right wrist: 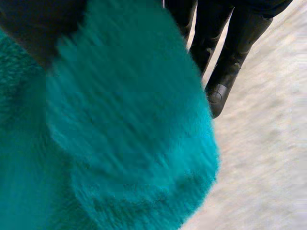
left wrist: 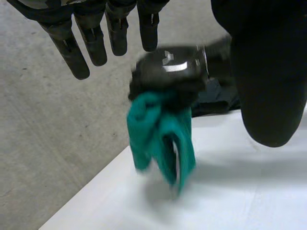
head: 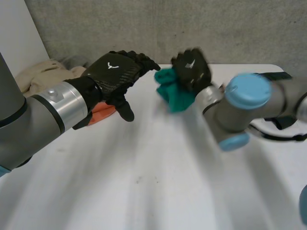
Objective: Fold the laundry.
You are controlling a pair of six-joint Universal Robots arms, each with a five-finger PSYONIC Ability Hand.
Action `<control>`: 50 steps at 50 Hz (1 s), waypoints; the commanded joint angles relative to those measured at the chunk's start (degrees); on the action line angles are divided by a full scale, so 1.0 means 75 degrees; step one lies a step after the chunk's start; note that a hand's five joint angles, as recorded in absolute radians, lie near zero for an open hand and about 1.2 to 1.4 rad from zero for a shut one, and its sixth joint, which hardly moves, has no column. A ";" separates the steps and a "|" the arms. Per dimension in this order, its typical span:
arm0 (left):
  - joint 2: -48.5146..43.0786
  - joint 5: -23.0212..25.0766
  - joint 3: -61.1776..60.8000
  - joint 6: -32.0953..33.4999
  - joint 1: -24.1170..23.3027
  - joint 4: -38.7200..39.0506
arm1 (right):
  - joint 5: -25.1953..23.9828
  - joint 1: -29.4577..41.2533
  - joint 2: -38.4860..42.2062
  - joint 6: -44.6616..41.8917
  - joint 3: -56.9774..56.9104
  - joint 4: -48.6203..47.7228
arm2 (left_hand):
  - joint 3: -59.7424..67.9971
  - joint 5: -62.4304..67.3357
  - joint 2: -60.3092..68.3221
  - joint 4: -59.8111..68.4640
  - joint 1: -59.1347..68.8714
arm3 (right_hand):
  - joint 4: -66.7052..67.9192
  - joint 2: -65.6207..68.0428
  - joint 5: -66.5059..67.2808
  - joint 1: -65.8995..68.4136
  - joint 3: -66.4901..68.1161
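White table point(head: 144, 187); grey concrete wall point(head: 216, 28) behind it; white panel point(head: 19, 43) at its left.

You're looking at: teal cloth point(right wrist: 120, 143) – fuzzy, fleecy pile | left hand point(head: 112, 72) – weave-patterned shell, slight gloss | table point(head: 158, 182) – smooth, matt white | wall point(head: 192, 24) – rough, grey, concrete-like

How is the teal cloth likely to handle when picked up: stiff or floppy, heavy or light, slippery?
Probably floppy: the teal cloth droops in loose folds below the right hand bunching it. Likely light, as one hand carries it. Its fuzzy pile suggests little slipping.
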 commanded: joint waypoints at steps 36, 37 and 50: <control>-0.0061 -0.0271 -0.0123 -0.0313 0.0005 0.0390 | -0.4657 -0.6663 0.1939 0.2199 -0.0152 -0.2880 | 0.0334 0.0346 0.0316 0.0317 0.0318 | -0.5514 -0.5422 -0.4945 -0.3500 -0.5242; -0.0061 -0.0271 -0.0123 -0.0313 0.0005 0.0390 | -0.4634 -0.6675 0.1833 0.2199 -0.0069 -0.2880 | 0.0334 0.0346 0.0316 0.0317 0.0318 | -0.7183 -0.7091 -0.6614 -0.5169 -0.6911; 0.0010 -0.0283 -0.0123 -0.0324 -0.0042 0.0378 | -0.3509 -0.6803 -0.0265 0.2094 0.1009 -0.1194 | 0.0312 0.0323 0.0293 0.0294 0.0295 | -0.7750 -0.7657 -0.7180 -0.5735 -0.7477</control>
